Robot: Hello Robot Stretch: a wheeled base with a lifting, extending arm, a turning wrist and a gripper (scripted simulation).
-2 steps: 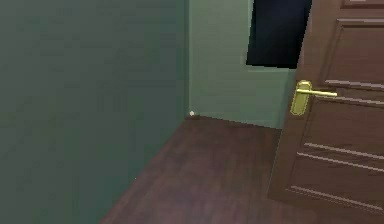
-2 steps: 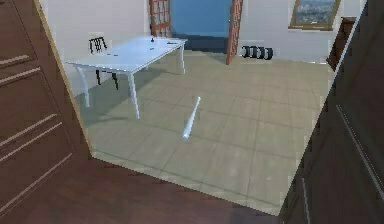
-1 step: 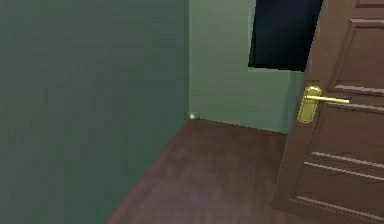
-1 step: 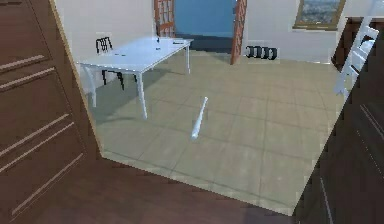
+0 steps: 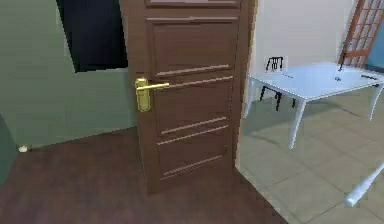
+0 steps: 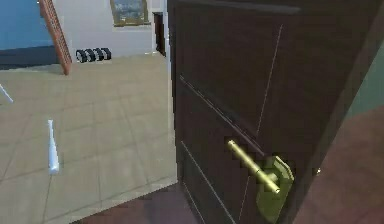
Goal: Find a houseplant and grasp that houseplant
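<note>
The door [image 5: 195, 90] looks like dark brown wood with raised panels and a smooth, low-sheen finish. Its lever handle [image 5: 146, 93] and back plate look like yellow, brass-like metal, polished and glossy, with bright highlights along the lever. The floor [image 5: 80, 190] in front of the door is dark brown, wood-like and matt. Beyond it lie pale, smooth tiles [image 5: 310, 170] with thin joints. The tabletop [image 5: 320, 80] is white and smooth with a slight shine. The wall [image 5: 35, 90] is flat, matt green paint.

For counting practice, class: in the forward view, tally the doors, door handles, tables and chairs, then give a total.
Doors: 2
Handle: 1
Table: 1
Chair: 1
Total: 5
</note>
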